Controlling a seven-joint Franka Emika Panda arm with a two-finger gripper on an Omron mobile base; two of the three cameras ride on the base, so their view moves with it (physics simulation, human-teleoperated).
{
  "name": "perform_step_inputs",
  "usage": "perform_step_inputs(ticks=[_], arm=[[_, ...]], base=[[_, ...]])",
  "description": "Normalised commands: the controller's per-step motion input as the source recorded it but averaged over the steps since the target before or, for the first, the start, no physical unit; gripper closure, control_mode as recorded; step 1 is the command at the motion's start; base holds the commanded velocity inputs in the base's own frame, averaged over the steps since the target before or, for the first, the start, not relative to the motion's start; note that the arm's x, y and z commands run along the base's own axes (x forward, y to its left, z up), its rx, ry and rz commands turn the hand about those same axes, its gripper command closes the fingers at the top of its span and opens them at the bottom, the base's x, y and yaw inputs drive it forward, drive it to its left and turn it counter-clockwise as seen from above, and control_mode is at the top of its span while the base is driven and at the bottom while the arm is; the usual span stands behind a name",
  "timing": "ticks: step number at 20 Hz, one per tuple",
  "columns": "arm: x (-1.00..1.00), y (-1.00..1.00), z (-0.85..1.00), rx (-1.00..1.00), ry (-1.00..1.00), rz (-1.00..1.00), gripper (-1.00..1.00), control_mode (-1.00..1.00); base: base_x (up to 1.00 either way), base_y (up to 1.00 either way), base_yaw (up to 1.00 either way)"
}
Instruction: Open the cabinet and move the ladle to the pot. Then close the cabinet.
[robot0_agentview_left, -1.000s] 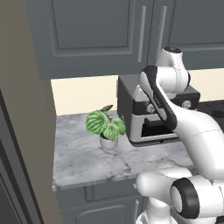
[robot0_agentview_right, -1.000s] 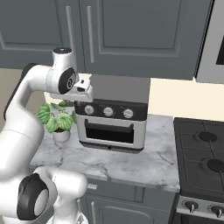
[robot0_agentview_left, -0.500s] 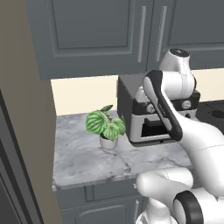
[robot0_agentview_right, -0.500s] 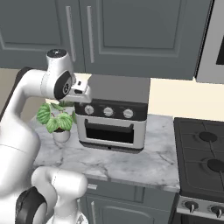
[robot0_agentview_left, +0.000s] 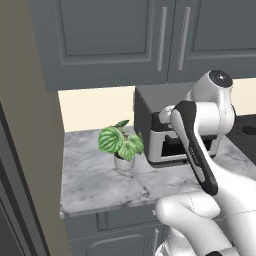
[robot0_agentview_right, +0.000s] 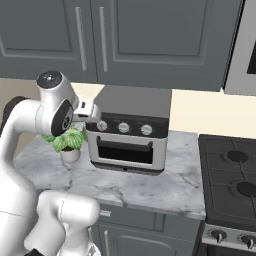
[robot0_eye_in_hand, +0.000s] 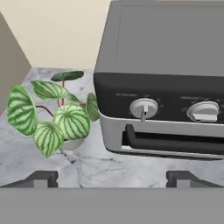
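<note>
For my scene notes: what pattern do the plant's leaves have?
Green with pale stripes, like watermelon rind; the plant shows best in the hand view.

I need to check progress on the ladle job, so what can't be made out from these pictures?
- Inside of the cabinet: hidden in both base views by its shut doors; no ladle in sight.
- Stove: cut off by the right edge of the right base view.
- Toaster oven: front partly hidden by the arm in the left base view.

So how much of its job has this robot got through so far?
Nothing looks done yet. Both doors of the large dark grey wall cabinet are shut, so opening it comes first. The gripper holds nothing, its jaws wide apart, above the grey marble counter. Left: open, move the ladle, close.
</note>
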Motion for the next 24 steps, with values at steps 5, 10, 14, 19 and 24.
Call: perform_step_inputs(ticks=[5,10,14,19,24], arm=[[-0.06,0.0,0.33,0.0,-0.14,0.0,-1.0,-1.0],[0.0,0.01,0.46,0.0,-0.08,0.0,-1.0,-1.0],[0.0,0.04,0.49,0.0,0.0,0.0,-1.0,-1.0],[0.0,0.07,0.48,0.0,0.0,0.0,-1.0,-1.0],[0.0,0.02,0.48,0.0,0.0,0.0,-1.0,-1.0]], base=[[0.0,0.0,0.0],[0.0,0.0,0.0],[0.0,0.0,0.0],[0.0,0.0,0.0],[0.0,0.0,0.0]])
